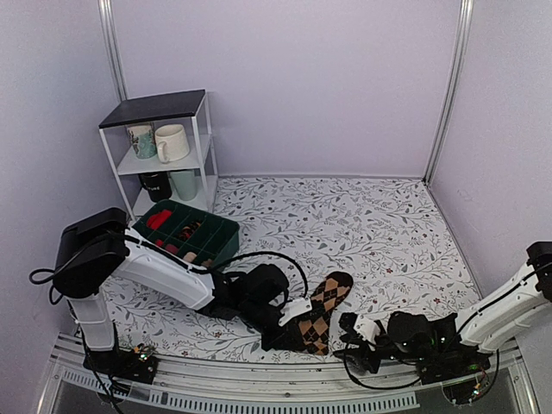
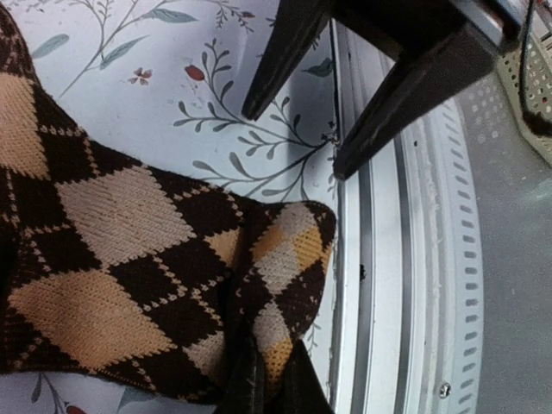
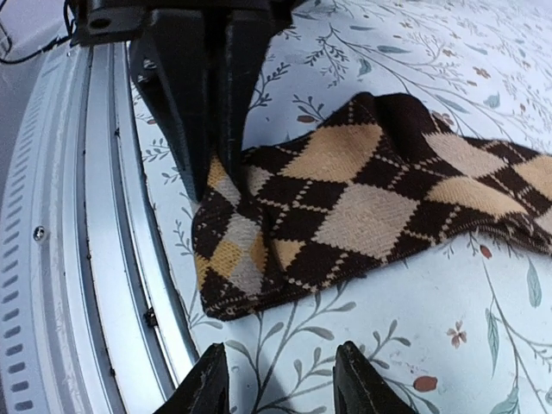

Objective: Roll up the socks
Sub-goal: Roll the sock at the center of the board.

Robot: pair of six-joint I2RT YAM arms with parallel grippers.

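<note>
You had a floral cloth [image 1: 362,224] spread over the table, with a metal rail [image 1: 259,385] along its near edge. At the far left stood a white shelf [image 1: 159,164] with a black top [image 1: 155,108]. On it you could see a white mug [image 1: 172,142] beside a patterned mug [image 1: 141,140], and lower down a black mug [image 1: 155,185] beside a pale green cup [image 1: 185,185]. Just in front sat a green bin [image 1: 226,236], divided into compartments, with something red [image 1: 159,219] in one.
</note>
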